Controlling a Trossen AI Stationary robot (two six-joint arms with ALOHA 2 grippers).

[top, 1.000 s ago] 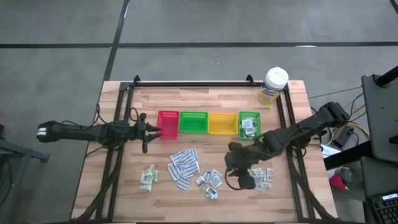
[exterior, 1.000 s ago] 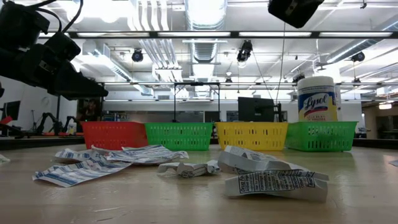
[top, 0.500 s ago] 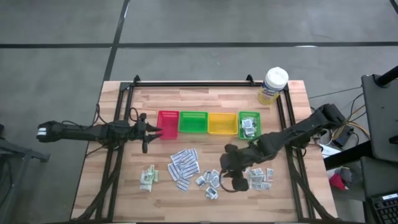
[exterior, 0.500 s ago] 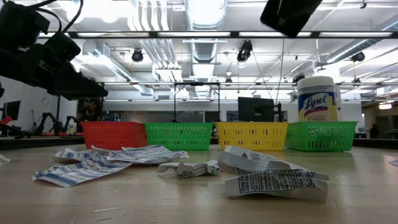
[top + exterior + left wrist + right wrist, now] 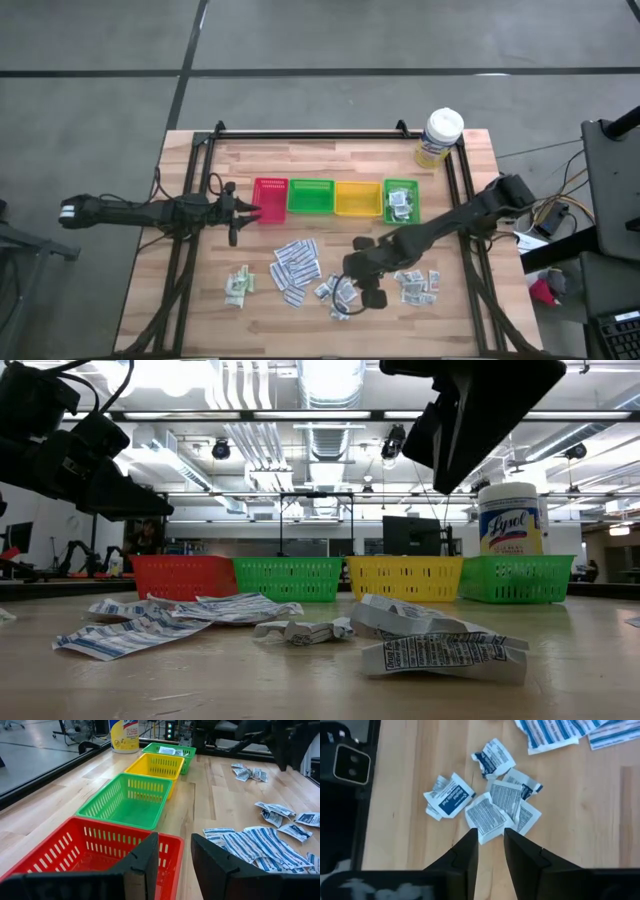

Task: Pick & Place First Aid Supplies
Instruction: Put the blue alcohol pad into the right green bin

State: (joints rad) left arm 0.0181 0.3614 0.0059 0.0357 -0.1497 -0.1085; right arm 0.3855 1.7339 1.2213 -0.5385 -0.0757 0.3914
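Four plastic trays sit in a row across the middle of the table (image 5: 470, 175): from left to right we see a red tray (image 5: 270, 200), a green tray (image 5: 311, 197), a yellow tray (image 5: 357, 198) and a smaller green tray (image 5: 388, 187) that already holds a few packets. A white-lidded tub (image 5: 440, 137) stands at the far right corner.

Nearer than the trays we count several loose groups of first aid supplies. Long white printed strips (image 5: 296, 269) lie in a fan near the middle, pale green-white sachets (image 5: 238, 285) lie to their left, a heap of small grey-white squares (image 5: 334, 293) lies just right of the strips, and more small packets (image 5: 418, 285) are scattered farther right.

Our right gripper (image 5: 489, 836) hangs above the heap of small squares, its two fingers (image 5: 465, 855) parted by a narrow gap with nothing between them. In the right wrist view the tips point down at a printed square at the near edge of the heap. The tips do not touch it.

Our left gripper (image 5: 172, 851) waits at the left, just beside the red tray. Its fingers also stand slightly apart and hold nothing.
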